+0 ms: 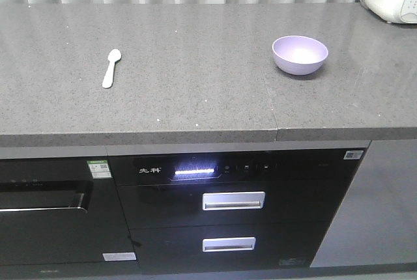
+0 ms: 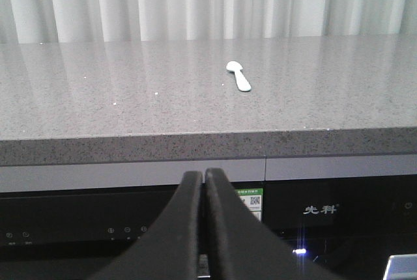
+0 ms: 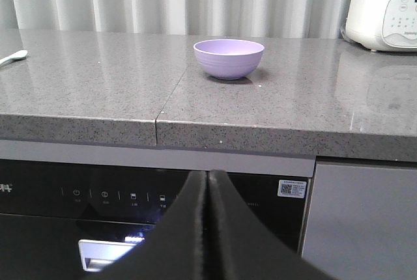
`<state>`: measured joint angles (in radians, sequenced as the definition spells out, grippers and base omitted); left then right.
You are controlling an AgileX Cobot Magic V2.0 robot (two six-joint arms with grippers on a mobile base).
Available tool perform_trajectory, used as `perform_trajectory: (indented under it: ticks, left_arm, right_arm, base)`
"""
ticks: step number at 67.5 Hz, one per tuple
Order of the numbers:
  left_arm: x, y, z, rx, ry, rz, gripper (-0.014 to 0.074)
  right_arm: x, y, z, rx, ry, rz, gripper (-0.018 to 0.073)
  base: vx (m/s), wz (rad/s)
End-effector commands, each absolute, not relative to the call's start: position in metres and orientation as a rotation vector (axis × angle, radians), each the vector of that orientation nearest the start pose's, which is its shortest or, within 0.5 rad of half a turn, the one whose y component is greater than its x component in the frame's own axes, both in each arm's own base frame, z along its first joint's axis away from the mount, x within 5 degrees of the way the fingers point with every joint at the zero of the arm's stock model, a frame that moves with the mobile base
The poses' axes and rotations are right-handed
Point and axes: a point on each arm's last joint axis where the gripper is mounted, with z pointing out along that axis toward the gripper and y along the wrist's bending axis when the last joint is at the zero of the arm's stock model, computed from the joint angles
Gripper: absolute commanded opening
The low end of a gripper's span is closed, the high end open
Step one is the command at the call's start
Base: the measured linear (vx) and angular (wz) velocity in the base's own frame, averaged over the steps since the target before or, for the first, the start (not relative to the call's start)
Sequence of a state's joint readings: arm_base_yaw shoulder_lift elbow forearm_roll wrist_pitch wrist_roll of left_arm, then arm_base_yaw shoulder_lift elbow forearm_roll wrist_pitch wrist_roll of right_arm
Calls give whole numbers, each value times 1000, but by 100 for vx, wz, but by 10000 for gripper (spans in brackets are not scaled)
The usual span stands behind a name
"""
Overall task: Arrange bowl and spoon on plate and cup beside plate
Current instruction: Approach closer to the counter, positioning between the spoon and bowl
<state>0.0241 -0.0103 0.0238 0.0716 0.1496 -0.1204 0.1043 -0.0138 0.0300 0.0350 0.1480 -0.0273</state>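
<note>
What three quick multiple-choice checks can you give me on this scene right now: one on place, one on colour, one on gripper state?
1. Where does the spoon lie relative to the bowl in the front view?
A. On the counter, to its left and well apart
B. Inside it
C. Touching its right side

2. What colour is the bowl?
A. Mint green
B. Lavender purple
C. Brown

3. How do the left gripper and right gripper stand?
A. Both shut, holding nothing
B. Both wide open
C. Left shut on the spoon

Answers:
1. A: bare counter separates the spoon from the bowl.
2. B: the bowl looks lavender in both the front and right wrist views.
3. A: in each wrist view the fingers meet with nothing between them, in front of the counter edge.
</note>
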Motion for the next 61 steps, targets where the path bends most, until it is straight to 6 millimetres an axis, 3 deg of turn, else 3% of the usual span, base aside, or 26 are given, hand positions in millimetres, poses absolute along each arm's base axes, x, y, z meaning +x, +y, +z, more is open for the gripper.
perform_trajectory:
  ticks: [1,61]
  left_arm:
    - [55,2,206,-67,1533,-22,-6]
    - [55,2,206,-67,1533,-22,-6]
  right_arm:
    - [56,6,195,-79,1571,77,-6]
    - [56,6,195,-79,1571,77,-6]
  base:
    - [10,1]
    - [10,2]
